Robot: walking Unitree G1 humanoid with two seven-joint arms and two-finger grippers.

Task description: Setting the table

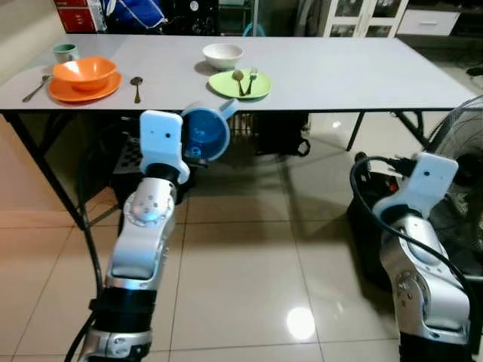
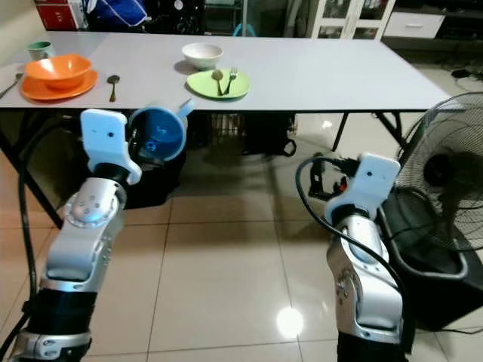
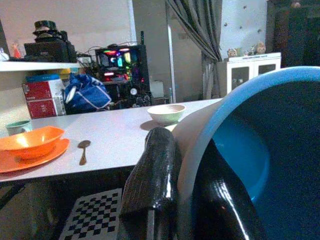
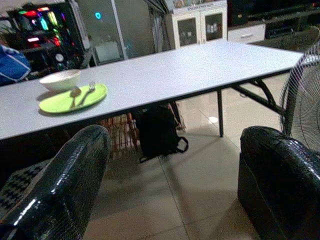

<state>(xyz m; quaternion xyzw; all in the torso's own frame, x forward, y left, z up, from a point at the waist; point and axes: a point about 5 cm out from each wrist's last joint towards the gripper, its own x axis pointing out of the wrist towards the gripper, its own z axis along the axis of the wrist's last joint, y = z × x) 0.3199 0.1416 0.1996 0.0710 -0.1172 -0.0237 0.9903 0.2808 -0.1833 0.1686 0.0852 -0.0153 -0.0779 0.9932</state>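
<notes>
My left gripper (image 3: 186,170) is shut on the rim of a blue cup (image 1: 205,134), one finger (image 3: 150,175) outside and one inside. The cup lies tilted on its side, mouth toward me, just below the white table's near edge (image 1: 317,105). On the table an orange bowl (image 1: 84,71) sits on an orange plate (image 1: 68,92), with a green cup (image 1: 65,52) behind and a spoon (image 1: 136,84) to its right. A white bowl (image 1: 223,54) stands behind a green plate (image 1: 256,87) carrying a spoon and fork. My right gripper (image 4: 170,190) is open, low at the right, holding nothing.
A standing fan (image 2: 445,196) is close to my right arm. Under the table are a black backpack (image 4: 157,131), a basket (image 4: 120,137) and a checkered board (image 3: 95,217). Table legs (image 1: 45,173) slant down at the left. Shiny tiled floor (image 1: 249,279) spreads between my arms.
</notes>
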